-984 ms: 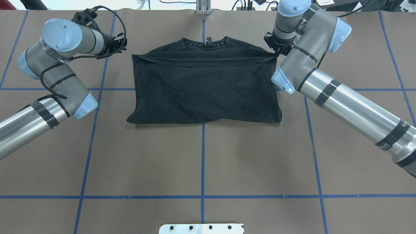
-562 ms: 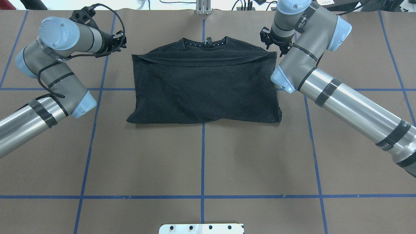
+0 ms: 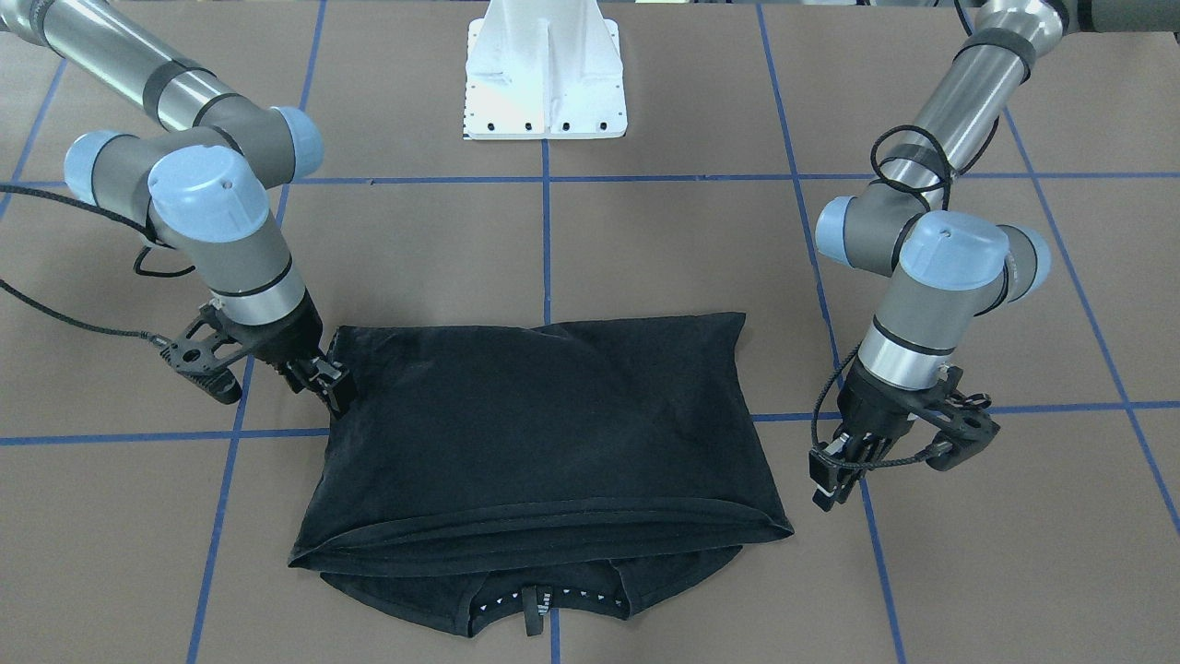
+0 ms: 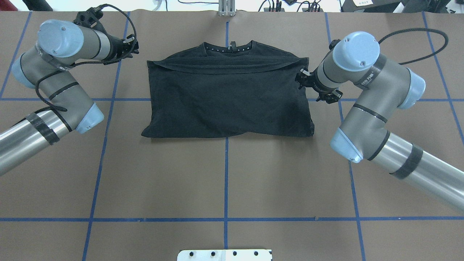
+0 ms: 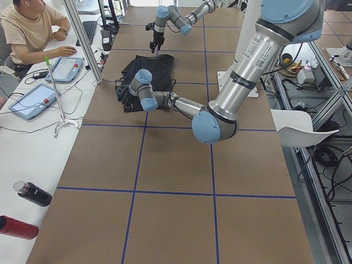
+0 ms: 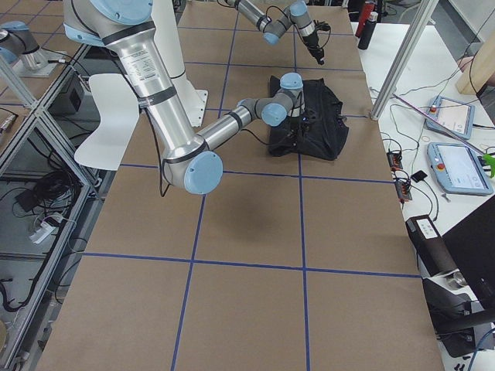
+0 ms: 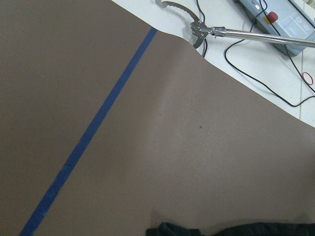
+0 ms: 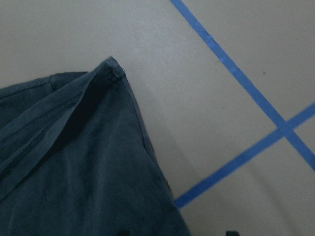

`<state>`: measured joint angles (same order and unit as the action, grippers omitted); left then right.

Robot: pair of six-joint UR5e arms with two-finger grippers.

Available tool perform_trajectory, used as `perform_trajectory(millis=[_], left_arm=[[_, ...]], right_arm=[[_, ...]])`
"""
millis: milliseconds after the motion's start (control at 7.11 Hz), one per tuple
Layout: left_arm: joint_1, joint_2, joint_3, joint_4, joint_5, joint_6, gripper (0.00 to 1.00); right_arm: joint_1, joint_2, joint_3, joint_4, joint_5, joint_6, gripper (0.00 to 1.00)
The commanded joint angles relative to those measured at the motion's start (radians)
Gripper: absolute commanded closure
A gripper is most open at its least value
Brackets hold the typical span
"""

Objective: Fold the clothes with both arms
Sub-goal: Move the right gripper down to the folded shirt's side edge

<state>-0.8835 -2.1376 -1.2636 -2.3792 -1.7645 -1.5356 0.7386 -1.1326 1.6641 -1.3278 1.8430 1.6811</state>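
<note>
The black T-shirt [image 4: 226, 96] lies folded in half on the brown table, its collar [image 3: 535, 604] at the far edge from the robot and plain black side up. My right gripper [image 4: 301, 78] hovers at the shirt's right edge, just off the cloth [image 3: 330, 385]. It is open, and its wrist view shows the shirt's folded corner [image 8: 106, 73] with nothing held. My left gripper [image 4: 131, 44] is open and stands off the shirt's far left corner [image 3: 830, 472], apart from the cloth. Its wrist view shows mostly bare table, with a strip of the shirt [image 7: 236, 230] at the bottom.
Blue tape lines [image 4: 226, 219] grid the brown table. The white pedestal base [image 3: 546, 74] stands at the robot's side. Beyond the far edge is a side table with tablets, cables and a metal reacher tool [image 7: 236, 33], where a person [image 5: 27, 33] sits. Bottles [image 5: 33, 193] lie there too.
The right arm swung its elbow outward and its gripper came from the shirt's far right corner down along the right edge. The left arm drew back slightly to the left. The shirt stayed still.
</note>
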Motion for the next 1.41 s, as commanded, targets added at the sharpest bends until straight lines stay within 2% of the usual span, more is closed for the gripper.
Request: perform_trajectory(millis=[0, 141, 562, 844, 984, 1125, 1266], left_arm=[[0.000, 0.004, -0.011, 0.005, 0.002, 0.000, 0.66], [0.001, 0.004, -0.014, 0.006, 0.002, 0.000, 0.66], [0.001, 0.004, -0.014, 0.006, 0.000, 0.000, 0.67], [0.001, 0.004, -0.014, 0.006, 0.000, 0.000, 0.67], [0.001, 0.004, -0.014, 0.006, 0.000, 0.000, 0.67], [0.001, 0.004, -0.014, 0.006, 0.000, 0.000, 0.67], [0.001, 0.005, -0.014, 0.006, 0.002, 0.000, 0.67]], right_arm=[[-0.108, -0.094, 0.127, 0.001, -0.103, 0.032, 0.30], [-0.143, -0.098, 0.128, 0.001, -0.178, 0.028, 0.31], [-0.194, -0.104, 0.102, 0.001, -0.202, 0.017, 0.34], [-0.199, -0.099, 0.095, 0.001, -0.219, 0.005, 0.42], [-0.197, -0.098, 0.094, 0.001, -0.219, -0.012, 0.51], [-0.197, -0.098, 0.094, 0.001, -0.222, -0.021, 0.53], [-0.196, -0.096, 0.094, 0.001, -0.220, -0.027, 0.86]])
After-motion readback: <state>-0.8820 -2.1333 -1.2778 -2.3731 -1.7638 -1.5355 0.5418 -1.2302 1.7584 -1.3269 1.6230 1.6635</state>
